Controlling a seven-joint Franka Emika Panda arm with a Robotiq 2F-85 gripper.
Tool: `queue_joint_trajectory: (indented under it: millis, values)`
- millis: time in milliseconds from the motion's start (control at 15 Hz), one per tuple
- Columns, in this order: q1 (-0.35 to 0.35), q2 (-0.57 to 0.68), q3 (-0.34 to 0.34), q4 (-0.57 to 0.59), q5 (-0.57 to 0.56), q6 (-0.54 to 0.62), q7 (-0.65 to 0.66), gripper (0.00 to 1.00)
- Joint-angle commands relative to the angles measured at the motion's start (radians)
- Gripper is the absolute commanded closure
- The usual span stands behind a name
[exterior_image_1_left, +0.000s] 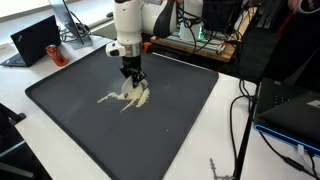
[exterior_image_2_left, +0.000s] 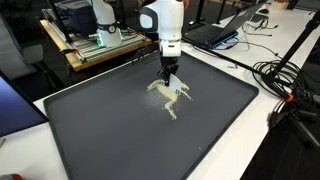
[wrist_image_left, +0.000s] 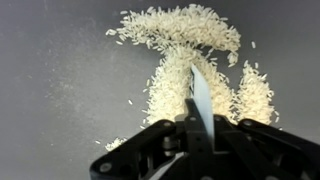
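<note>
A pile of white rice grains (wrist_image_left: 185, 60) lies spread in streaks on a dark grey mat (wrist_image_left: 60, 80). In both exterior views the rice (exterior_image_1_left: 131, 96) (exterior_image_2_left: 172, 96) sits near the middle of the mat. My gripper (wrist_image_left: 197, 128) points down over it, shut on a thin flat white blade (wrist_image_left: 200, 92) that sticks out between the fingers and reaches into the rice. The gripper (exterior_image_1_left: 132, 75) (exterior_image_2_left: 168, 74) hangs just above the pile's middle. Loose single grains are scattered to the left of the pile.
The mat (exterior_image_1_left: 80, 120) (exterior_image_2_left: 110, 135) covers most of a white table. A laptop (exterior_image_1_left: 35, 42) stands past one corner, and another laptop (exterior_image_2_left: 225, 30) sits behind the arm. Black cables (exterior_image_1_left: 250, 115) (exterior_image_2_left: 285, 80) run along the table's side. A cluttered bench (exterior_image_2_left: 90, 40) stands behind.
</note>
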Motion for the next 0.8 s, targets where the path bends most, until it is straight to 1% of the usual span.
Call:
queue_joint_trajectory:
  millis: [0,67,200,733]
  values:
    - [0.003,0.035,-0.003,0.039,-0.023,-0.039,0.020,0.99]
    - [-0.008,0.036,0.006,0.044,-0.014,-0.047,0.009,0.99]
    - [-0.013,0.041,0.003,0.052,-0.015,-0.062,0.008,0.99]
    - [-0.018,0.044,-0.025,0.073,-0.027,-0.104,0.022,0.99]
